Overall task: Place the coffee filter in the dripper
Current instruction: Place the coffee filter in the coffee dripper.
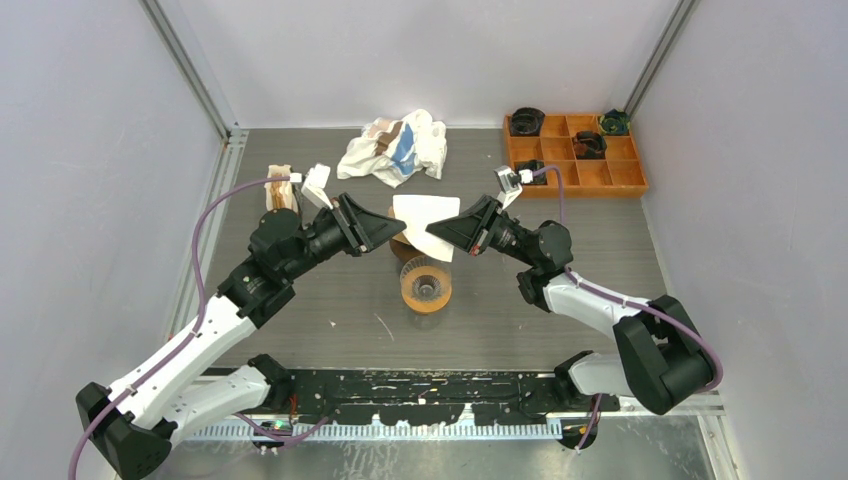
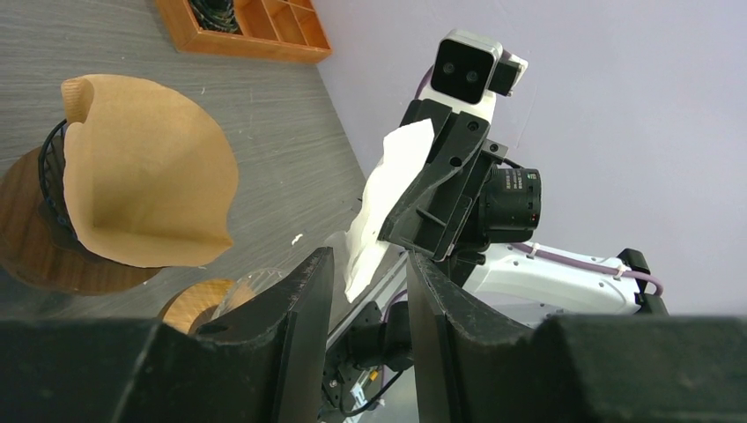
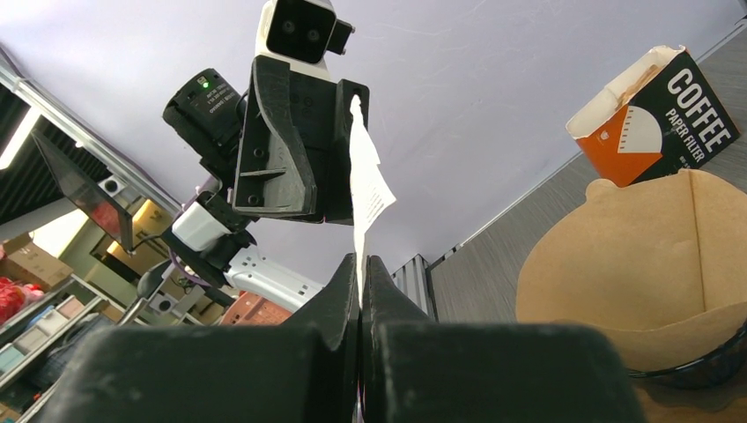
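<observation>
The white filter [image 1: 425,212] is pinched flat in the tightly closed right gripper [image 3: 360,263] at frame centre, just above the dripper [image 1: 426,286]; the left gripper [image 2: 370,264] is held half open, nothing clamped; released unopened, the filter could be dropped alongside.

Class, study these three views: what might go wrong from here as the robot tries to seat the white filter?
1. The right gripper pinches the white filter by one edge only, so it may slip or tear.
2. The filter looks flat and unopened, so it may not seat in the dripper.
3. The brown filter stands close by and could be knocked.
</observation>
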